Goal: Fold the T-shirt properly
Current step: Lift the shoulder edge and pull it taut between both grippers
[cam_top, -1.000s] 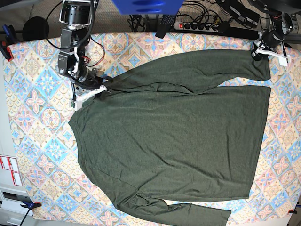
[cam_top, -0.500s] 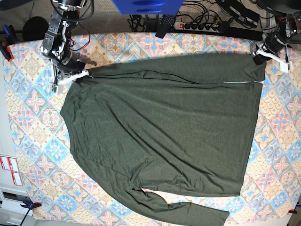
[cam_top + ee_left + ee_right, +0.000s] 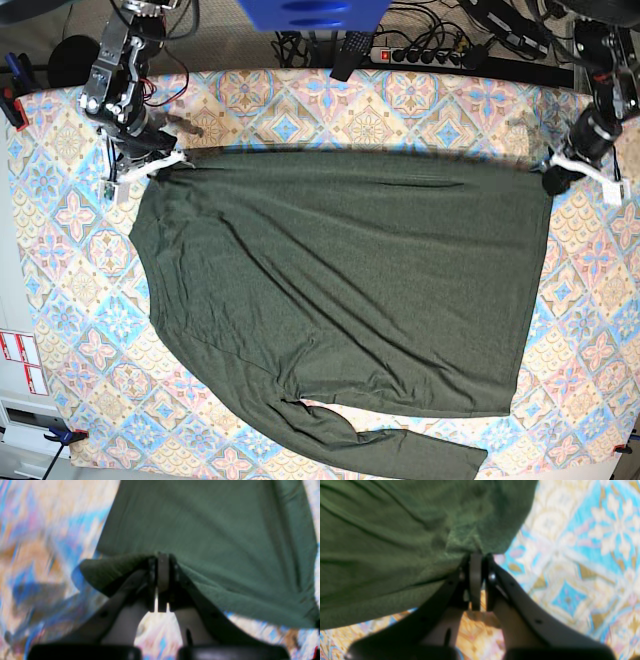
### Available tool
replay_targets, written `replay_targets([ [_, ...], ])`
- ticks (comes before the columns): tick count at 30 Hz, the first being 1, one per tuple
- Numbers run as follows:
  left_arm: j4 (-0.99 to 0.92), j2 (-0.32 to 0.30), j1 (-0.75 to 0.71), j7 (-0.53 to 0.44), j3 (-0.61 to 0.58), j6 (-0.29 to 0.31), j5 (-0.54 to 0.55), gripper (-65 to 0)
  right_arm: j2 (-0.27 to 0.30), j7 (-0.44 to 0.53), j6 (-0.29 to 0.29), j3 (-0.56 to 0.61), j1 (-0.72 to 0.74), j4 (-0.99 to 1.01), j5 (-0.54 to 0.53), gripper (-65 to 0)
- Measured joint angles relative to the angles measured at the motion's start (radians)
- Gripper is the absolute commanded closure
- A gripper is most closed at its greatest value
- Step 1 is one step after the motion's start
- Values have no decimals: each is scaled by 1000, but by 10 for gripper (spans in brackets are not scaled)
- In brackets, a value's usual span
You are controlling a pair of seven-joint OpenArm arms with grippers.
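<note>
Left gripper (image 3: 160, 562) and right gripper (image 3: 476, 560) both clamp T-shirt (image 3: 340, 280) edges; patterned tablecloth (image 3: 60, 250) below fingers, power strip (image 3: 425, 55) beyond.

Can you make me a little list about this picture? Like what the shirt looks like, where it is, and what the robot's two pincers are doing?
shirt: the T-shirt, dark olive green, long sleeves, plain
where: spread flat on the patterned tablecloth
top edge: pulled into a straight line between the two pincers
left pincer: shut on the shirt's corner, at the right side of the base view
right pincer: shut on the other top corner, at the left side of the base view
bottom sleeve: lies loose and wrinkled near the front edge
folded yet: not yet a neat fold
</note>
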State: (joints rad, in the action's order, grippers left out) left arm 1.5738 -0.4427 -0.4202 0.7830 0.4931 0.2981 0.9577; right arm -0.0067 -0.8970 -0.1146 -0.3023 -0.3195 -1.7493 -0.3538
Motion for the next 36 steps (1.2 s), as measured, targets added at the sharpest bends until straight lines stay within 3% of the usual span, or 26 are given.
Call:
replay_targets([
  [8,-2,3,127,4,-9,-2,-20,0,2,37,-5,1,124,30,-13,-11],
  [12,-5,8,210,64,-71,-5,-126,0,-2,-8,8,-2,120,121,10,-11],
  [17,-6,72,271,69,-79,-4,-232,0,6,55,-10,1,232,142,-16,-11],
  [22,-65,103,306,68,-78,-5,-307,0,-1,11,2,-2,188,163,6,-11],
  [32,-161,108,309,67,-79,-2,-327,0,2,27,6,-1,200,158,6,-11],
  [36,-161,107,308,67,-79,-6,-354,-89,2,26,6,-3,203,159,5,-11],
])
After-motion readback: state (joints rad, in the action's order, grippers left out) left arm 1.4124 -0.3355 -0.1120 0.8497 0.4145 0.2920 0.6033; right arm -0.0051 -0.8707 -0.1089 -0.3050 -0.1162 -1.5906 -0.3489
